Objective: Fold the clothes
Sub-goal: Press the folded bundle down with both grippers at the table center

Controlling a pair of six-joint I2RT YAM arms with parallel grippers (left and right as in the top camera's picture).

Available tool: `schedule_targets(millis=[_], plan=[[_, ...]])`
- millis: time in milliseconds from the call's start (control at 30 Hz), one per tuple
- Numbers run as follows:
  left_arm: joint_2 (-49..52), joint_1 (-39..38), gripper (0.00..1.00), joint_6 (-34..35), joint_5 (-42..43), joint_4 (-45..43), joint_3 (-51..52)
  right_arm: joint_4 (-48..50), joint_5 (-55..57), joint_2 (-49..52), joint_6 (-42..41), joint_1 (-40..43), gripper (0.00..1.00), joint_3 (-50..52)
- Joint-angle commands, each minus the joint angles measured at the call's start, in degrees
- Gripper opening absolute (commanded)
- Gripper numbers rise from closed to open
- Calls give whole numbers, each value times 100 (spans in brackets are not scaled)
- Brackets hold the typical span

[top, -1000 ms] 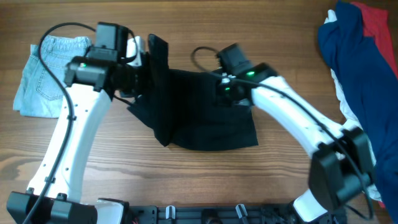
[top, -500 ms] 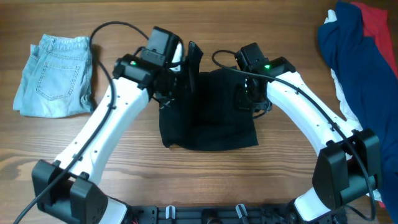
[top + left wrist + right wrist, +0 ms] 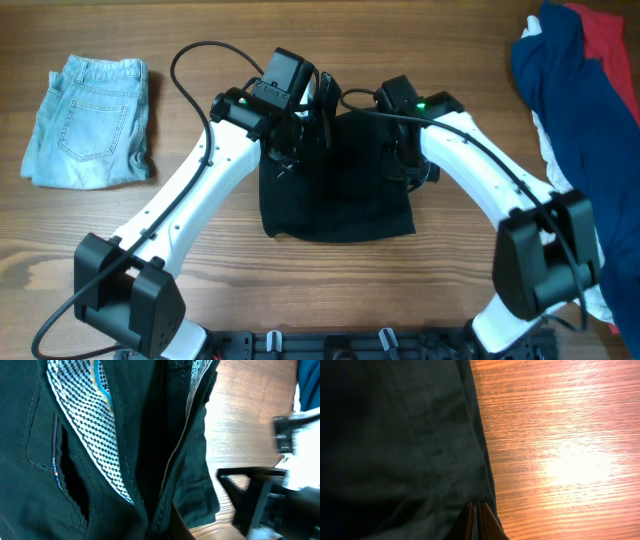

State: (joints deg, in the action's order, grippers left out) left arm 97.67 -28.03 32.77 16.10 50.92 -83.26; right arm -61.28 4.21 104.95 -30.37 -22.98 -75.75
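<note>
Overhead, left tool [image 3: 320, 105] and right tool [image 3: 405, 165] clamp black garment [image 3: 340, 200], checkered lining [image 3: 95, 425] exposed.

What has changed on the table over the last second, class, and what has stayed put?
The left gripper carried the left flap of the black garment rightward, over its middle. The right gripper, pinching the garment's right edge, shifted slightly right. The jeans and the pile of clothes stayed put.
</note>
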Motion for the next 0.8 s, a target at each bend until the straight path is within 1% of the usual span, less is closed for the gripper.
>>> schedule_targets(millis=[0,167,333,433,600,767], plan=[[63,-87,4,291,-11,-129,-138,120,133,492,-114,9,4,249],[260,-262,4,326,-11,-214,-136,295,35,892,-111,37,4,302],[450,-439,4,420,-11,-254,-133,476,-289,1152,-68,164,4,302],[490,-579,4,459,-11,-341,-133,625,-839,1244,-70,245,4,304],[487,-640,4,809,-4,-494,-133,758,-1410,1311,-101,247,4,304],[490,-782,4,1296,35,-656,-133,769,-1596,1316,-37,232,4,304]])
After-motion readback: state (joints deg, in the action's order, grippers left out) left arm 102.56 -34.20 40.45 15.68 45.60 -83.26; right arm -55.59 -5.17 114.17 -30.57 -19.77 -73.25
